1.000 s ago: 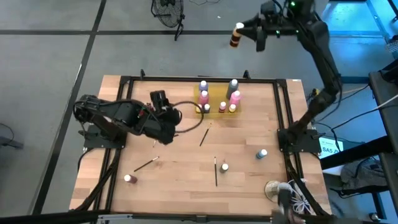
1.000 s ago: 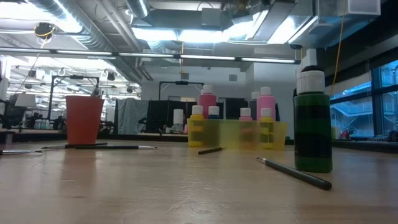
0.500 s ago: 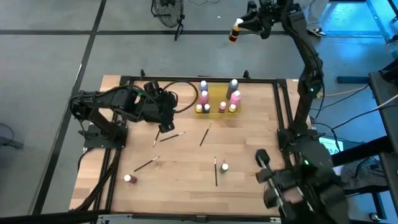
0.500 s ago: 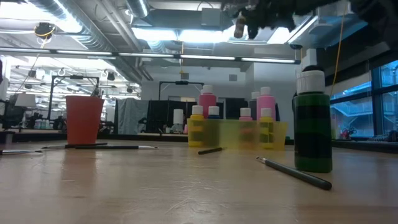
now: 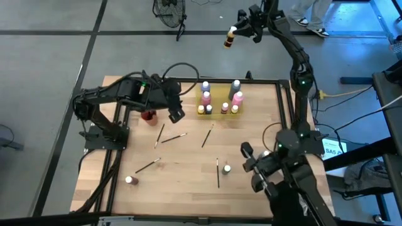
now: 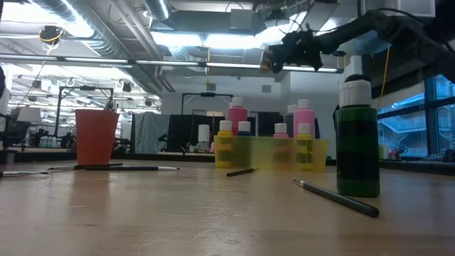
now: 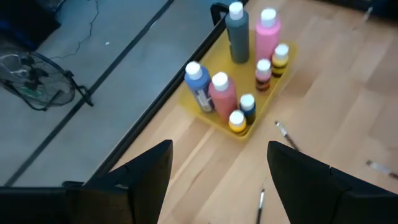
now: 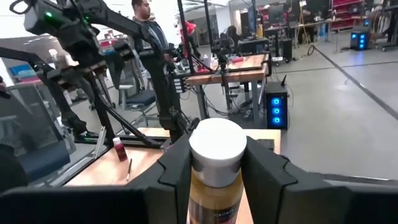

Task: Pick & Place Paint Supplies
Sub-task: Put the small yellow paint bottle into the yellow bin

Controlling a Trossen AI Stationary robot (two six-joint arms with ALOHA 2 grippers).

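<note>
High view: right gripper (image 5: pixel 235 31) raised beyond table's far edge, pinching white-capped brown bottle (image 5: pixel 230 39); left gripper (image 5: pixel 175 113) over table (image 5: pixel 251 182) near red cup (image 5: pixel 148 115), fingers spread, empty; yellow tray (image 5: pixel 218 100) holds bottles; paintbrushes (image 5: pixel 206 138) scattered on table.

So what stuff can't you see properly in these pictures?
- Bottle in the right gripper: label cut off by the right wrist view's bottom edge.
- Tray bottles: low view, lower parts blurred behind the yellow tray.
- Left gripper: low view, its fingers out of frame.
</note>
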